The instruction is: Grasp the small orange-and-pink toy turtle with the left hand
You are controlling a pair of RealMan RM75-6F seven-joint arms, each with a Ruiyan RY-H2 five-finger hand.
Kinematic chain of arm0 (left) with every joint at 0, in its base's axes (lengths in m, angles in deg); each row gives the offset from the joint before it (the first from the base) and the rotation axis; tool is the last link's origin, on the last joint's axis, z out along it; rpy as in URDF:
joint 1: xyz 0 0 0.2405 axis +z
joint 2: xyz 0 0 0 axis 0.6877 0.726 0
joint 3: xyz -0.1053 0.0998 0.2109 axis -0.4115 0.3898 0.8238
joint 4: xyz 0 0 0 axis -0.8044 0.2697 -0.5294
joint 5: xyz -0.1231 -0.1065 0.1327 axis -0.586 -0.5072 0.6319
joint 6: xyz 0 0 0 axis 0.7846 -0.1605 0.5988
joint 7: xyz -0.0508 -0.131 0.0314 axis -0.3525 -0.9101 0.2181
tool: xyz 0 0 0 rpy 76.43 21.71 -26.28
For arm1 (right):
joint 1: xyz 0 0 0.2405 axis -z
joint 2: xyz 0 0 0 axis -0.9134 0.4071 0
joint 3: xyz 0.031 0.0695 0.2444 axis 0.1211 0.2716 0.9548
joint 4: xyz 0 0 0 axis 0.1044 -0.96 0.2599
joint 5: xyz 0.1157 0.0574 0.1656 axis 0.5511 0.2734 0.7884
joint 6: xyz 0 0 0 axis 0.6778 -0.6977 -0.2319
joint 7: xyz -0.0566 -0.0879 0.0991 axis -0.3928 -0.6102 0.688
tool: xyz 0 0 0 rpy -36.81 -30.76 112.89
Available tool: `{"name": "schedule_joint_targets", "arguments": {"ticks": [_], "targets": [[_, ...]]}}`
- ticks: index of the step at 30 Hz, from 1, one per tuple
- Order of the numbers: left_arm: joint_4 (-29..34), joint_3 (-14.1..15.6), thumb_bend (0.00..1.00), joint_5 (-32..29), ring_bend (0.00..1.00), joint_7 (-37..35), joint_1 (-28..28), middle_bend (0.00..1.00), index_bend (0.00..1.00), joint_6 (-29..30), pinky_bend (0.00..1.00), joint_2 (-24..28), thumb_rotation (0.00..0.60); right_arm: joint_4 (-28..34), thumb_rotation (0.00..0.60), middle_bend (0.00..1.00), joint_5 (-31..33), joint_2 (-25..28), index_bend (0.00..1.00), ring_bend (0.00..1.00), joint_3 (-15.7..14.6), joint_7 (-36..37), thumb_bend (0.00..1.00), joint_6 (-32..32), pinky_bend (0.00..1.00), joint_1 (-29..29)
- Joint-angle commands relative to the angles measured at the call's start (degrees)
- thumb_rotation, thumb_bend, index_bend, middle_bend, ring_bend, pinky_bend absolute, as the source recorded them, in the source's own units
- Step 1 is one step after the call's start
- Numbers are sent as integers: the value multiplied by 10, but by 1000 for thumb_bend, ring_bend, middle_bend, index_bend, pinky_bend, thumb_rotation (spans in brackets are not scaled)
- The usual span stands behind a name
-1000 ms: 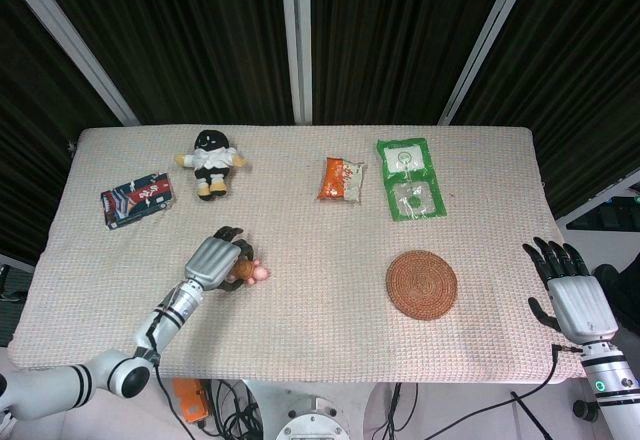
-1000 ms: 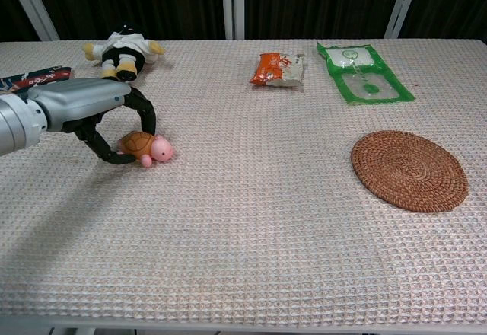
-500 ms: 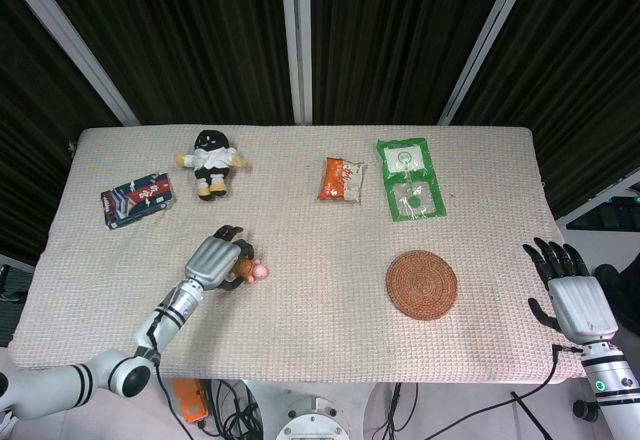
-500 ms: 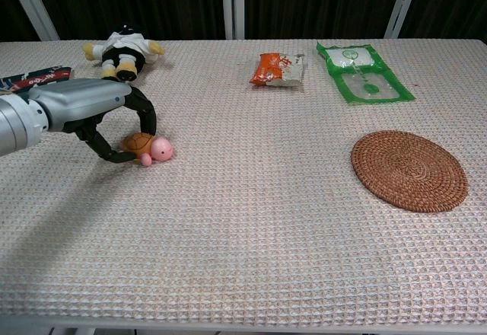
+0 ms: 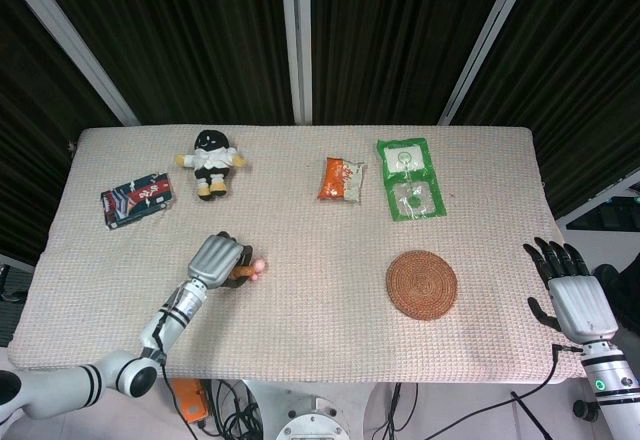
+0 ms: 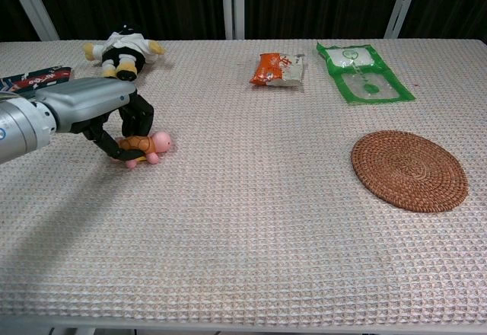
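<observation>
The small toy turtle [image 6: 146,145], orange-brown shell with pink head and feet, sits at the left middle of the table, its pink head [image 5: 254,267] peeking out in the head view. My left hand [image 6: 99,110] grips it, dark fingers curled over and around the shell; the same left hand [image 5: 214,260] covers most of the turtle from above. My right hand [image 5: 572,295] hangs off the table's right edge, fingers spread, holding nothing. It is outside the chest view.
A plush doll [image 5: 210,160] and a dark snack packet [image 5: 137,199] lie at the back left. An orange packet [image 5: 341,179] and a green pouch [image 5: 408,177] lie at the back, a woven coaster [image 5: 421,283] at the right.
My left hand's fingers have closed in around the turtle, which has tilted and shifted slightly toward the hand. The right hand has not moved.
</observation>
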Motion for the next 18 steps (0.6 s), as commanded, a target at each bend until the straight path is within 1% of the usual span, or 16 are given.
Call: {"name": "schedule_joint_targets", "arguments": {"ticks": [1,3,4,5,7,10,12,14,16,18], "targets": [[2,-1,324,-2,479,0,1,777,784,0,340,1,600,0,600,0,0,0,0,0,0,0,290,0,0,0],[4,3,291,-1,424,2,1,714,686,-3,327,5,600,0,600,0,-1,1,0,0,0,1,290,0,0,0],[9,5,259,-1,376,-1,0,647,598,-10,313,10,600,1,600,0,-1,1,0,0,0,1,290,0,0,0],[13,6,238,-1,340,-5,0,597,539,-14,302,14,600,1,600,0,-1,2,0,0,0,1,290,0,0,0],[21,9,193,2,215,-10,-1,433,381,-22,243,24,600,1,600,0,-1,2,0,0,0,2,290,-1,0,0],[36,12,169,-3,101,-6,-2,272,227,-32,169,40,600,1,600,0,-2,2,0,0,0,3,290,-3,0,0],[43,12,166,-6,91,-4,-1,245,197,-31,159,46,600,1,600,0,-2,3,0,0,0,3,290,-2,0,0],[48,12,165,-8,91,-3,0,245,186,-30,159,50,600,1,600,0,-2,2,0,0,0,2,290,-1,0,0],[49,13,165,-10,91,-1,0,247,188,-32,162,52,600,1,600,0,-2,1,0,0,0,1,291,0,0,-1],[51,12,166,-13,91,3,-1,260,212,-32,166,52,600,2,600,0,-2,1,0,0,0,0,291,1,0,-1]]}}
